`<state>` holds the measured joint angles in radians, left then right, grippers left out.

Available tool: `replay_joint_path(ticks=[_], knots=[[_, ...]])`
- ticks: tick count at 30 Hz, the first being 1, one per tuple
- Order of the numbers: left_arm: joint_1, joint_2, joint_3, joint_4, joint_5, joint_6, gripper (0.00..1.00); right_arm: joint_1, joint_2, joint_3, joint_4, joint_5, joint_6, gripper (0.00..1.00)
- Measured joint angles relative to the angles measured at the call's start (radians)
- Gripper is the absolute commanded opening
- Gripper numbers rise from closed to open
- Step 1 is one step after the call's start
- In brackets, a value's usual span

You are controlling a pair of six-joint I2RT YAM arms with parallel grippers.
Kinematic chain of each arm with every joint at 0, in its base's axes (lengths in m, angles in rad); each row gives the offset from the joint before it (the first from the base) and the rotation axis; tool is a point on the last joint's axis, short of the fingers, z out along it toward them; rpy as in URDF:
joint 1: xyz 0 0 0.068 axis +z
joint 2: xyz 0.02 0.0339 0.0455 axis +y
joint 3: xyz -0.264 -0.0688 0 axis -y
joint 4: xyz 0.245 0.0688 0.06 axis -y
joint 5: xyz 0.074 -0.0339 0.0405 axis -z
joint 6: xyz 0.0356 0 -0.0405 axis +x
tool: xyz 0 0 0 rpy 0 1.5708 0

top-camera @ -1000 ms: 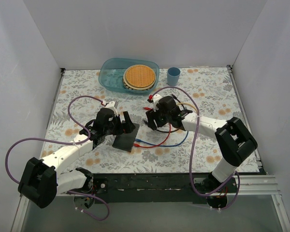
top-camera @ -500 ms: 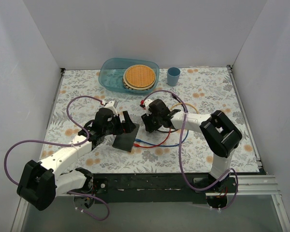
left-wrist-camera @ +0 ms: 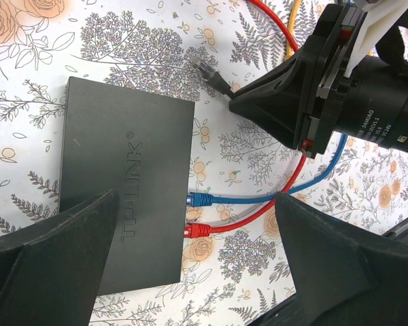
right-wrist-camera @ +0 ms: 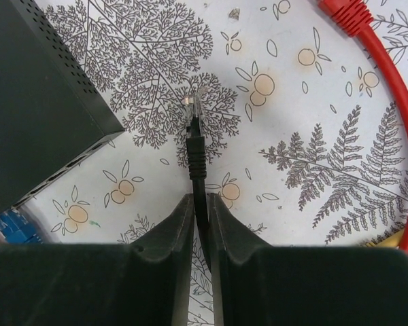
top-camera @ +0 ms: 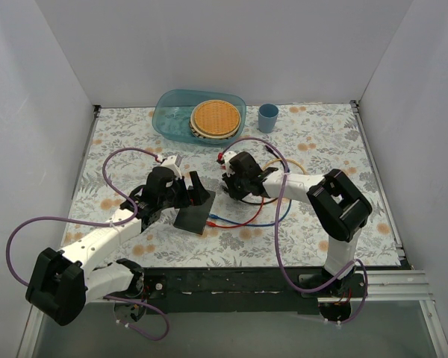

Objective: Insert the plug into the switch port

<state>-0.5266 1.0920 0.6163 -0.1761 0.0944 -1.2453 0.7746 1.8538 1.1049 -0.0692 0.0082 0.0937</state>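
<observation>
The switch (top-camera: 194, 214) (left-wrist-camera: 122, 197) (right-wrist-camera: 34, 102) lies flat on the floral cloth, with a blue plug (left-wrist-camera: 202, 199) and a red plug (left-wrist-camera: 198, 230) in its socket edge. A black cable with a clear-tipped plug (right-wrist-camera: 192, 109) (left-wrist-camera: 202, 66) lies just right of the switch's far corner, pointing away from my right gripper (right-wrist-camera: 200, 198) (top-camera: 228, 186). That gripper is shut on the black cable just behind the plug's boot. My left gripper (left-wrist-camera: 196, 197) (top-camera: 198, 190) hangs wide open above the switch's socket edge, holding nothing.
A loose red plug (right-wrist-camera: 343, 12) and its cable curve to the right of the black plug, with a yellow cable (left-wrist-camera: 294, 20) nearby. At the back stand a blue basin (top-camera: 168, 112) holding a woven plate (top-camera: 215, 117), and a blue cup (top-camera: 267, 117).
My right gripper has moved down toward the cloth and its jaws have closed onto the black cable. The left arm has stayed where it was.
</observation>
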Motion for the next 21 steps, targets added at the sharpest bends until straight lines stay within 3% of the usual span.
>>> replay_joint_path(ticks=[3, 4, 5, 12, 21], knots=[[0.0, -0.003, 0.0, 0.0, 0.0, 0.0, 0.98, 0.0, -0.012, -0.014, 0.004, -0.01, -0.005, 0.19], [0.0, -0.005, 0.0, 0.0, 0.0, 0.0, 0.98, 0.0, -0.018, -0.022, 0.004, -0.014, -0.006, 0.05], [0.0, -0.006, 0.0, 0.0, 0.0, 0.0, 0.98, 0.0, -0.026, -0.029, 0.001, -0.016, -0.01, 0.01], [0.0, -0.009, 0.0, 0.0, 0.0, 0.0, 0.98, 0.0, -0.058, -0.038, -0.003, -0.036, -0.023, 0.01], [0.0, -0.008, 0.0, 0.01, 0.014, -0.014, 0.98, 0.0, -0.22, -0.151, 0.047, -0.124, -0.06, 0.01]])
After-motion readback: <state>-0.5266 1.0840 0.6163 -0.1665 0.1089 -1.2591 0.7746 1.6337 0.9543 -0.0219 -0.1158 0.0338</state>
